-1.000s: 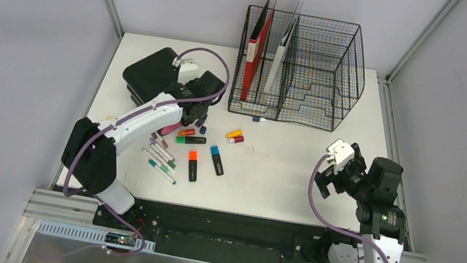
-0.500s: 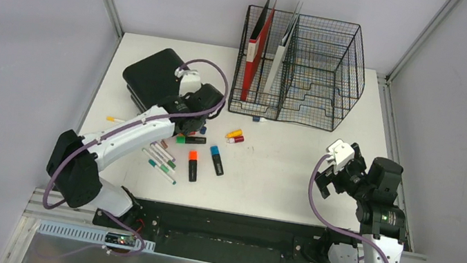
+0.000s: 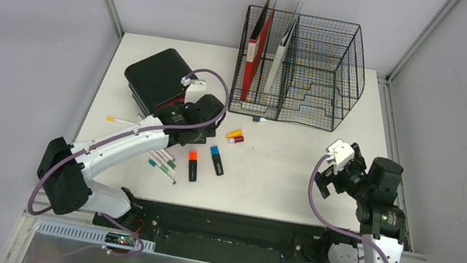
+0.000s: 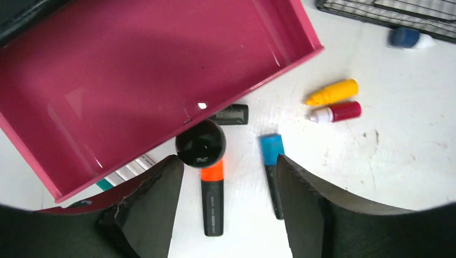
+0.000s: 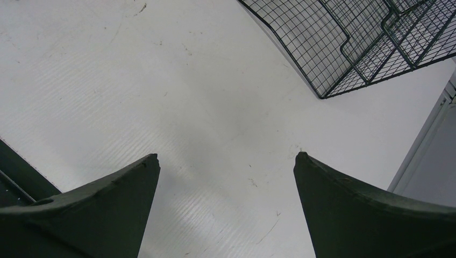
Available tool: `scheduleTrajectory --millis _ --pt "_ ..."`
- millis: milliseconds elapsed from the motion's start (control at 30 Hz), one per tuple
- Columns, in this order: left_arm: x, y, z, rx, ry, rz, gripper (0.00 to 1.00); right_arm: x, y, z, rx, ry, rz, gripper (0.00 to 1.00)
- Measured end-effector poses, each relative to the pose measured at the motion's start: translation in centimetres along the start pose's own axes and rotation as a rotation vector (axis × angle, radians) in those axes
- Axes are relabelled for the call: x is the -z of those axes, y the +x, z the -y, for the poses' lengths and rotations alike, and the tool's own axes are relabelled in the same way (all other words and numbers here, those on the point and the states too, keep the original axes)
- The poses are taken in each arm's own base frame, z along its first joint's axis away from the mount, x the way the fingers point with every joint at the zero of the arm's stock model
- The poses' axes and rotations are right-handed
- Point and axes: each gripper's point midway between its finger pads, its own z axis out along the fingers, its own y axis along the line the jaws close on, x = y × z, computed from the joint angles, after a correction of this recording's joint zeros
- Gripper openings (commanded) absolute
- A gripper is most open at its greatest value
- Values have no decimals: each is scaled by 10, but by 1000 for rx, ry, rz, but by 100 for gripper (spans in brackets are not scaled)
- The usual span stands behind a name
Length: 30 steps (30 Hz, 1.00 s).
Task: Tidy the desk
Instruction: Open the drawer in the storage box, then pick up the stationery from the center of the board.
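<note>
Left wrist view: your left gripper [image 4: 228, 157] open, empty, over the desk [image 4: 387, 161].
Orange highlighter [image 4: 213, 207] lies under the gap between its fingers, long axis across the closing line; right gripper [image 5: 226, 155], open, well apart.

No text can be read for certain. The orange highlighter [image 4: 213, 201] lying on the bench [image 4: 398, 161] has pale print along its black barrel, too small to make out. A dark marker piece [image 4: 231, 114] beside the pink tray [image 4: 134, 70] shows light marks, also illegible. The white label [image 3: 252, 50] on the red folder [image 3: 252, 78] is too small to read.
</note>
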Motion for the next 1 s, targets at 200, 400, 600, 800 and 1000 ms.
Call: scheduleTrajectory --millis 200,400,600,800,1000 --pt "33 0 7 -29 185 -9 77 0 0 0 -1 0 0 99" --pt "81 8 8 -83 543 96 99 0 0 0 0 2 -1 99" --pt "93 62 14 -157 832 113 90 -1 1 -2 3 -16 1 99" --pt "84 100 21 -184 857 -50 92 -5 5 -7 -10 -58 -16 99" --pt "59 135 3 -211 680 -121 97 -9 8 -9 -20 -83 -29 99"
